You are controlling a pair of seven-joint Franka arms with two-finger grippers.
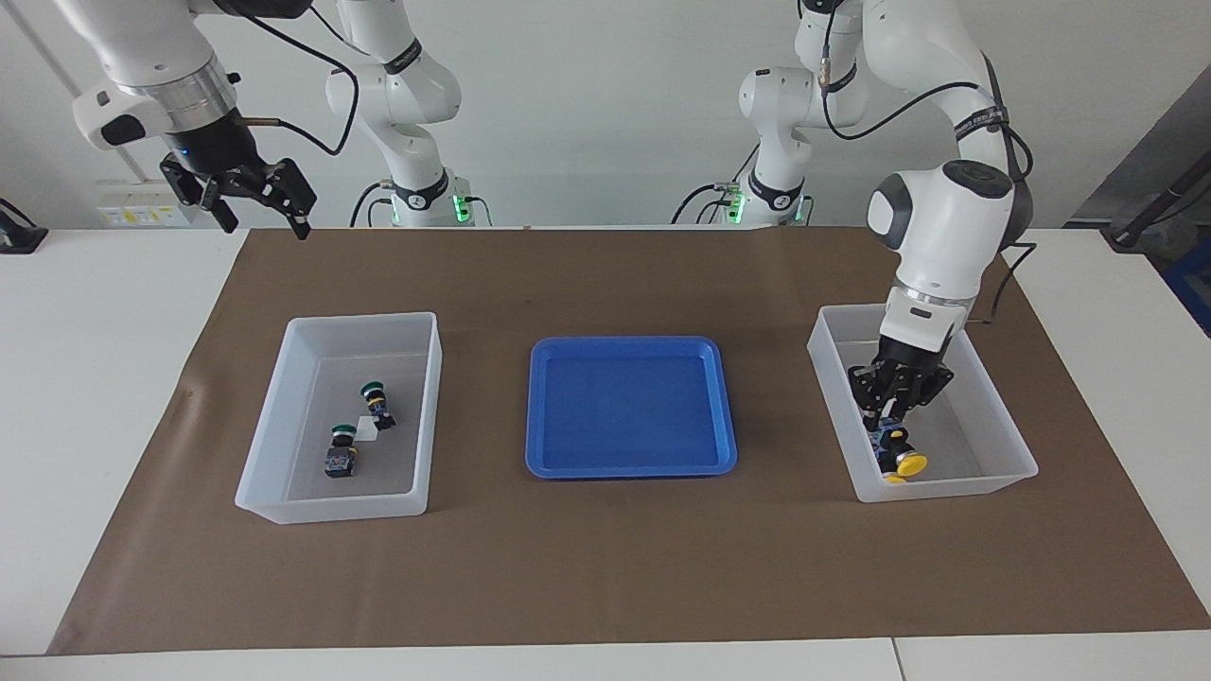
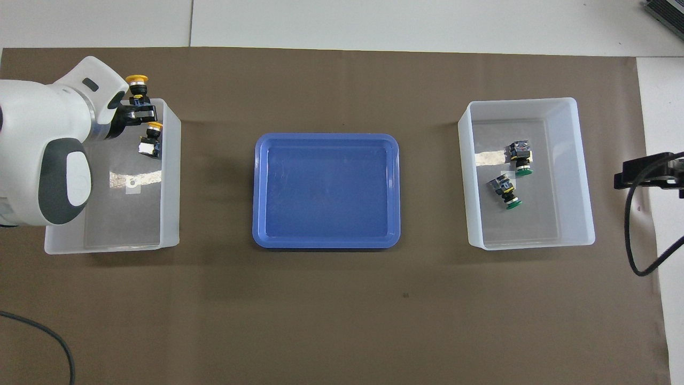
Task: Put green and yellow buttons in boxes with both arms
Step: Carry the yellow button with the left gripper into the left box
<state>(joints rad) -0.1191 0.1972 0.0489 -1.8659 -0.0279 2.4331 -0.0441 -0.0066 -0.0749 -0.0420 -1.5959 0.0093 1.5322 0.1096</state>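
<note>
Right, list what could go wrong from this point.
1. The left gripper holds the yellow button by its black body, cap pointing away from the robots, over the box at the left arm's end. It hangs close to the other yellow button, which lies in that box, so a straight drop may strike it and bounce.
2. The release point sits close to the box's wall farthest from the robots; a swing on release could tip the button over the rim.
</note>
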